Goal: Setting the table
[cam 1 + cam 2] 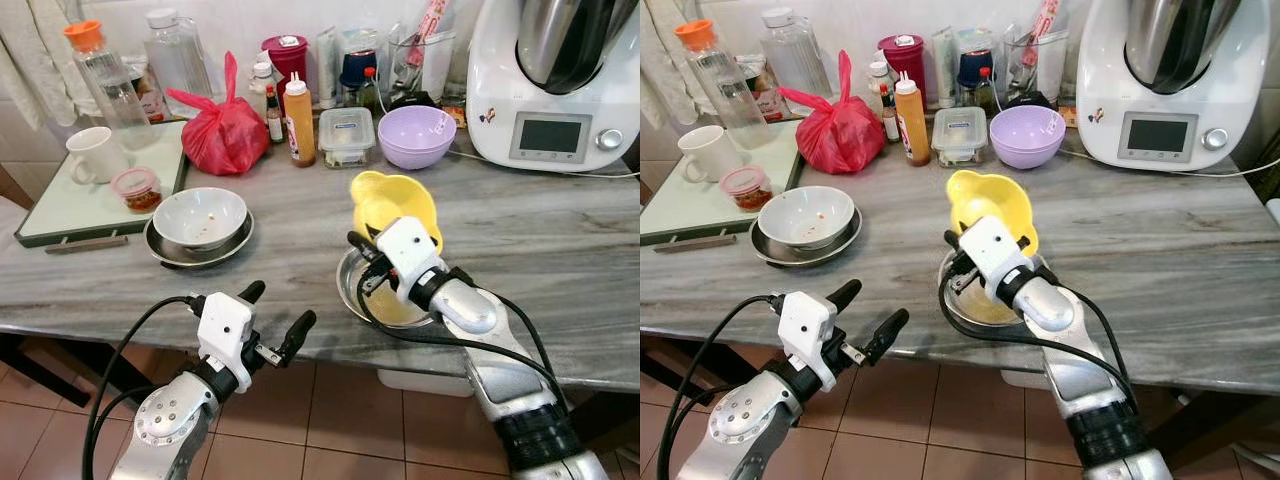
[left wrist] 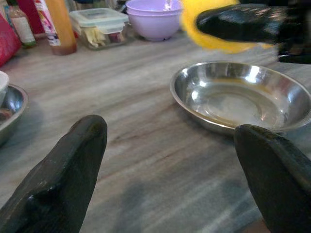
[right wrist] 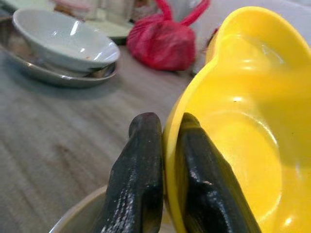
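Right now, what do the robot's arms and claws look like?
Both arms are shiny silver metal with black bands. Each wrist carries a white boxy block, and looping black cables run along it. The left claw and the right claw each have two long, smooth black fingers with rounded tips.

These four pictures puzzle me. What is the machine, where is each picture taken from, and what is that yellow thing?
It is a walking robot with two silver arms. The two wide pictures come from cameras in its head, looking down at a grey table. The two close pictures come from cameras on its wrists. The right gripper pinches the rim of a yellow bowl, holding it tilted above a steel dish. The left gripper hangs open at the table's near edge, holding nothing. Farther back are a white bowl on another steel dish, a red bag and a purple bowl.
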